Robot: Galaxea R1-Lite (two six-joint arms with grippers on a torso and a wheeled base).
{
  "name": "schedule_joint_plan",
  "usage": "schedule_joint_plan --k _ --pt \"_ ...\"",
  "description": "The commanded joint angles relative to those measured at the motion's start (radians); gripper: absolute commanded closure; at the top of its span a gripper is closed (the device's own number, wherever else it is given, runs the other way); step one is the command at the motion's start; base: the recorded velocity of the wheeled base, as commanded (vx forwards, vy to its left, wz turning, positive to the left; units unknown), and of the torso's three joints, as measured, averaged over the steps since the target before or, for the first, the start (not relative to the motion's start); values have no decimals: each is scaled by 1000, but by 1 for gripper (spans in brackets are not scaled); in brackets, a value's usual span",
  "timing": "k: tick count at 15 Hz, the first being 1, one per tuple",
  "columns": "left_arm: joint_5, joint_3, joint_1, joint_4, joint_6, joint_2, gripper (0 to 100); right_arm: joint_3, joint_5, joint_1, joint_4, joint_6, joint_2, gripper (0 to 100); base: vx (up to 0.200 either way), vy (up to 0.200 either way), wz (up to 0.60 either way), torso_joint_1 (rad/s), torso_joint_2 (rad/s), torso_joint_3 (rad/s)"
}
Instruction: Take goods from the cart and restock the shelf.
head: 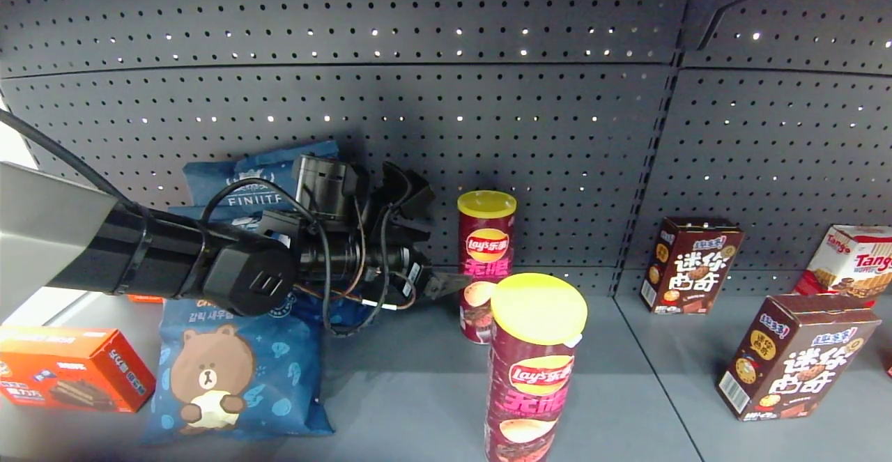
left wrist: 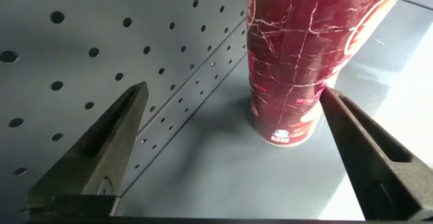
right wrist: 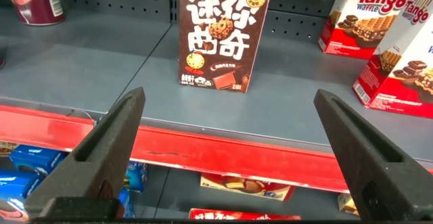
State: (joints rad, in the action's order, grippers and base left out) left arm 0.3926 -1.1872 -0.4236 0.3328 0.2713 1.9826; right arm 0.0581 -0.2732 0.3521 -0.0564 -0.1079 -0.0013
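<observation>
Head view: my left gripper (head: 456, 282) reaches across the grey shelf (head: 404, 378), its tip just beside a rear chip can (head: 486, 253) that stands against the pegboard wall (head: 488, 99). A front chip can (head: 536, 364) stands nearer me. A blue bear bag (head: 237, 371) lies under my arm, with an orange box (head: 70, 371) beside it.

Left wrist view: my fingers are spread, and the rear chip can stands upright beyond them, ungripped.

Right wrist view: my right gripper (right wrist: 228, 97) is spread wide before a brown biscuit box (right wrist: 220, 34), with Tango boxes (right wrist: 362, 21) beside it.
</observation>
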Motion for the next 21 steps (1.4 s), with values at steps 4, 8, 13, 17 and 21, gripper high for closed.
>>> schedule_joint_plan --k 4,8,13,17,21 --pt "-1 15 -1 0 0 -21 0 0 -1 1 0 -1 1 0 0 0 0 0 0 0" --pt "-21 98 -20 -6 3 -133 0 0 0 1 0 -1 1 0 0 0 0 0 0 0" --pt "-201 187 -89 -15 2 -229 0 0 0 1 0 0 1 0 0 0 0 0 0 0" --pt "-394 124 -144 -110 6 -220 0 0 0 1 0 0 1 0 0 0 0 0 0 0" --pt "-462 43 -147 -113 6 -140 0 0 -1 1 0 0 1 0 0 0 0 0 0 0"
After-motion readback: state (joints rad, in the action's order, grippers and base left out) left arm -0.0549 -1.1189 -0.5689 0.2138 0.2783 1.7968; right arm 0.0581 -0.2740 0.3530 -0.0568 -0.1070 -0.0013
